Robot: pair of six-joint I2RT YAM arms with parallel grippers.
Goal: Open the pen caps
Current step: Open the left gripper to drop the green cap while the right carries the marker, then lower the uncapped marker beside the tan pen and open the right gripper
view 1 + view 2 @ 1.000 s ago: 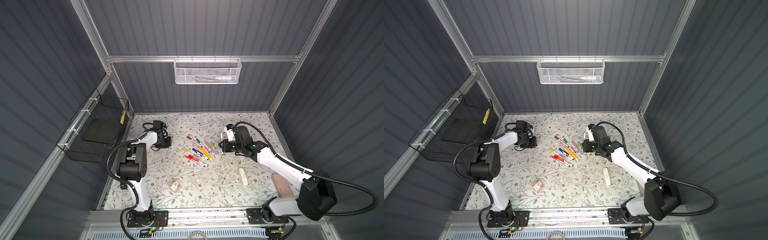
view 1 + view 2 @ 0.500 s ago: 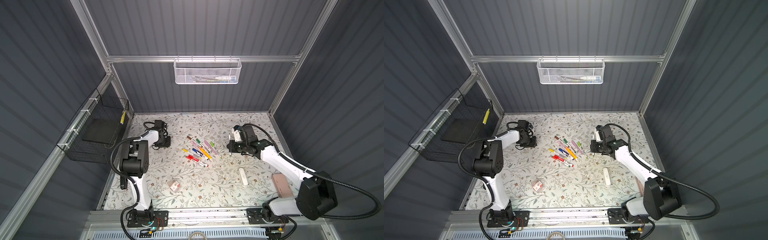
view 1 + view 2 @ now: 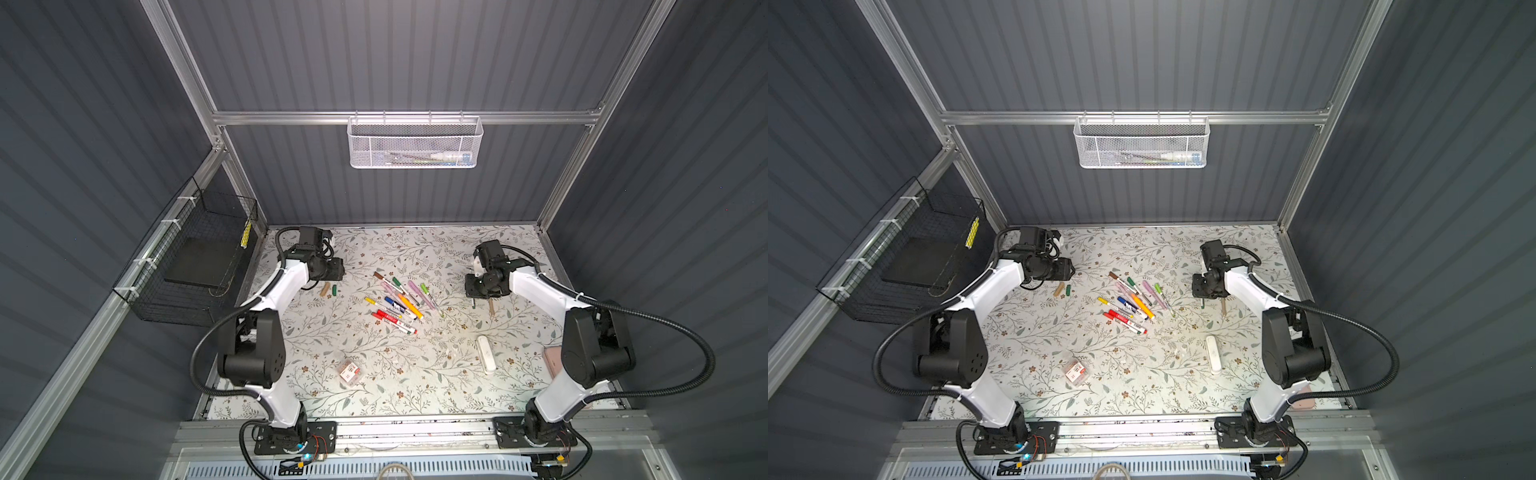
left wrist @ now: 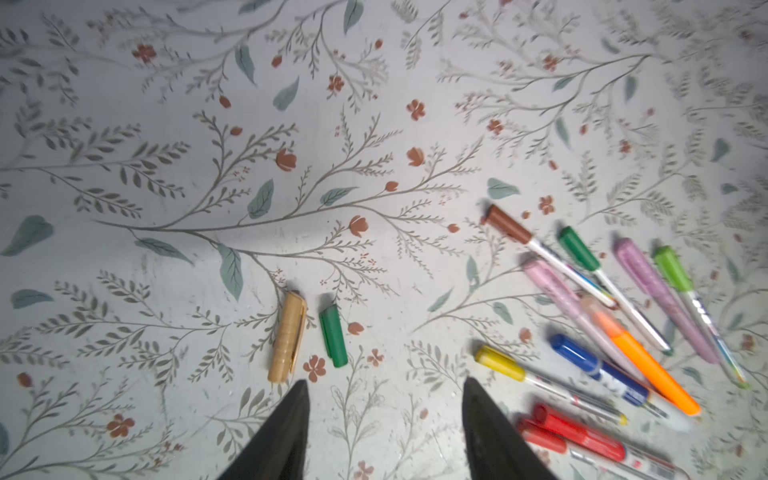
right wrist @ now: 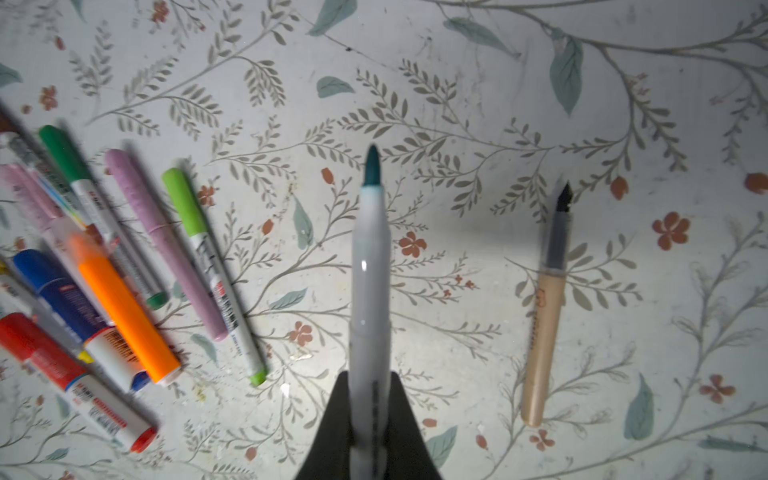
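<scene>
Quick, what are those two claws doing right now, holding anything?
Left gripper: open, holding nothing.
Right gripper: shut on the uncapped green-tipped pen.

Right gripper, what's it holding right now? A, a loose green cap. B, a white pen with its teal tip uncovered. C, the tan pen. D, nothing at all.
B: in the right wrist view the right gripper is shut on the white pen, whose bare teal tip sticks out past the fingers, while the tan pen lies apart on the table.
</scene>
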